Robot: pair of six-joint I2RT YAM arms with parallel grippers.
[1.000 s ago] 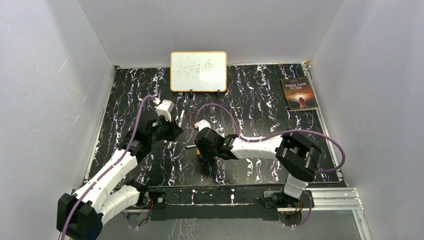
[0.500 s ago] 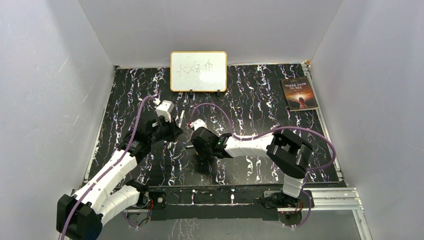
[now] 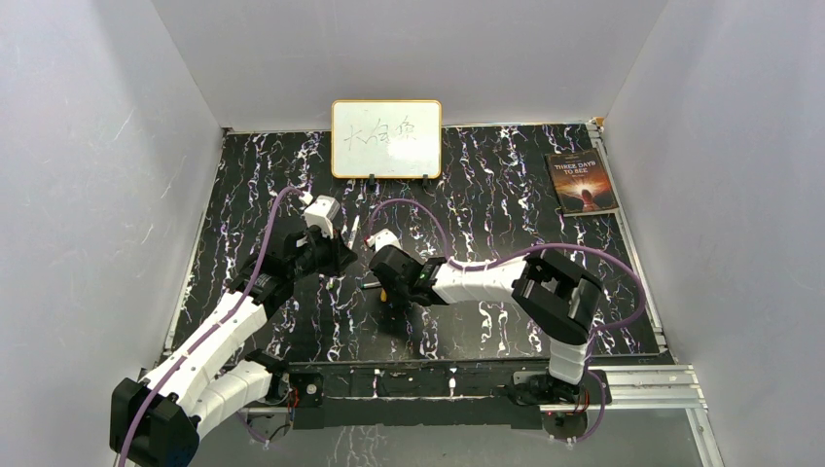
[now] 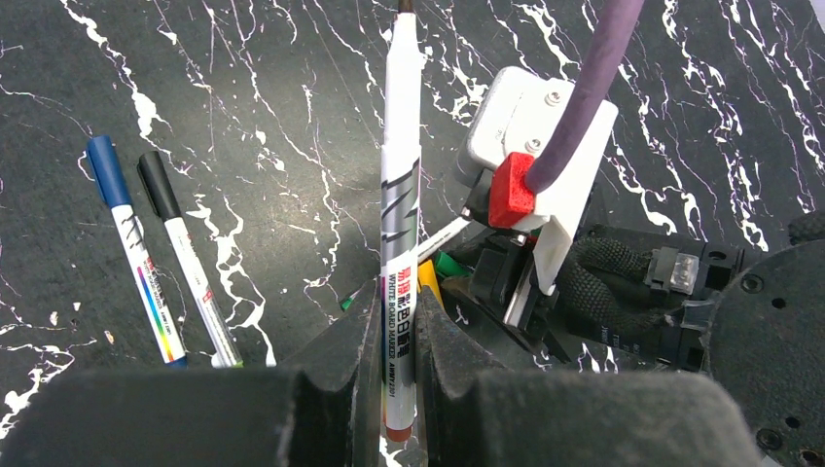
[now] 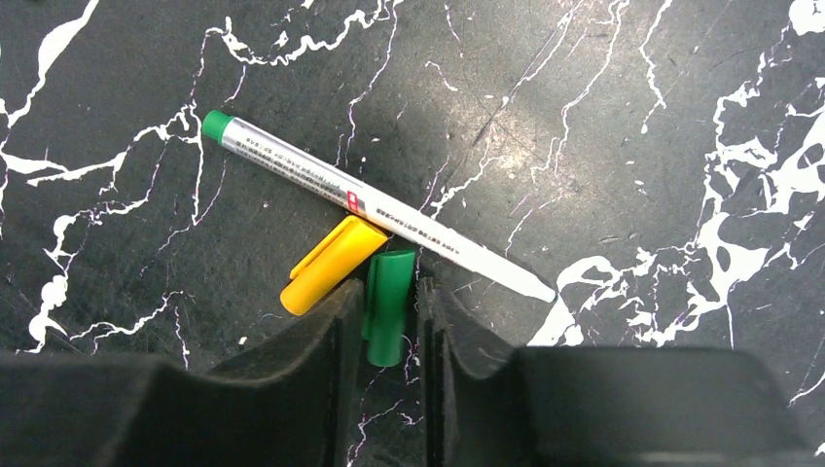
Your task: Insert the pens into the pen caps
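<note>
Left hand (image 4: 397, 321) clamps pen (image 4: 401, 175) marked "WHITE BOARD MARKER"; right hand (image 5: 386, 297) straddles green cap (image 5: 388, 326), grip unclear.

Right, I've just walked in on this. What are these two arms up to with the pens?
They are capping marker pens. The left gripper holds an uncapped pen. A blue-capped pen and a black-capped pen already lie on the table. The right gripper is closing on the green cap, which lies beside the yellow cap and a green-ended pen.
</note>
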